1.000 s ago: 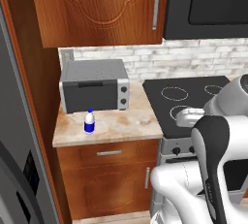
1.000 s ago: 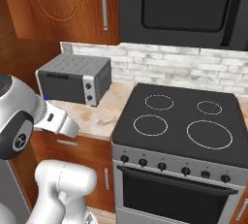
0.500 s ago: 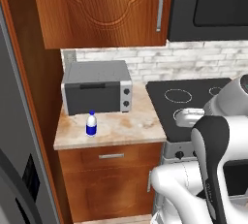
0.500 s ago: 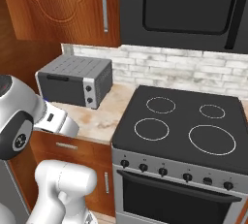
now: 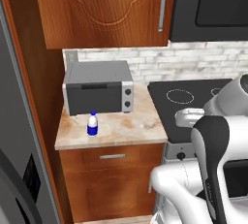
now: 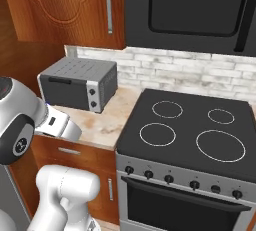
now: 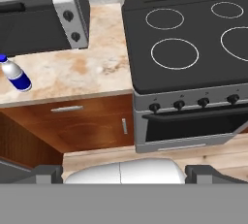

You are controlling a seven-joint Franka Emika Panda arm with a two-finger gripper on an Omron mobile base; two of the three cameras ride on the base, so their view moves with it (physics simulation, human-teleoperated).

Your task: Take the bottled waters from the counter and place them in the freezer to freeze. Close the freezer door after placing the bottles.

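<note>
Bottle: a small clear-white water bottle with a blue label and blue cap [image 5: 92,124] stands upright on the counter, just in front of the toaster oven's left half, near the slab's front edge; from the hand camera it [image 7: 15,75] shows at the far left, leaning in the frame.
Counter: a beige-tan marbled stone slab [image 5: 133,123] on reddish-brown wooden cabinets, lying between the tall wooden side panel and the stove.
Toaster oven: a small grey box with a dark door and two knobs [image 5: 98,93], set at the back of the counter against the pale brick wall.
Stove: a black glass cooktop with white ring burners [image 6: 192,132] over a grey oven front with a row of dark knobs, touching the counter's right side.
Freezer: a flat grey panel [image 5: 12,136] fills the left edge of the left base view.
Gripper: the two dark fingertips [image 7: 123,173] stand far apart, spread wide with nothing between them, held above the floor in front of the cabinets, well apart from the bottle.
</note>
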